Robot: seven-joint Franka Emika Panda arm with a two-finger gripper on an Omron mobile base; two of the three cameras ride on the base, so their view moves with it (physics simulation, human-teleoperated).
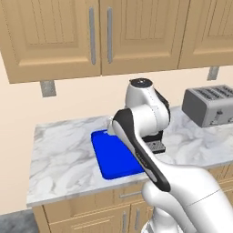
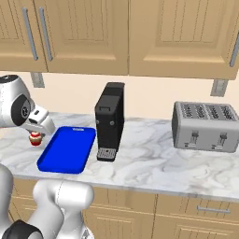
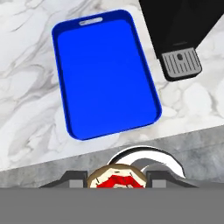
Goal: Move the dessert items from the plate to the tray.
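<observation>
Cupcake (image 3: 117, 178), red-topped with a white band, sits clamped between the gripper (image 3: 116, 180) fingertips in the hand view; the right base view shows it hanging just left of the blue tray (image 2: 65, 149), above the marble counter (image 2: 154, 163). The tray lies bare, close beside the black coffee machine (image 2: 110, 121). Good practice, I judge: carry the piece sideways over the tray's middle, keep clear of the low rim, lower until it nearly touches, then let go gently so it stays upright. I cannot see the brown ball or the plate.
</observation>
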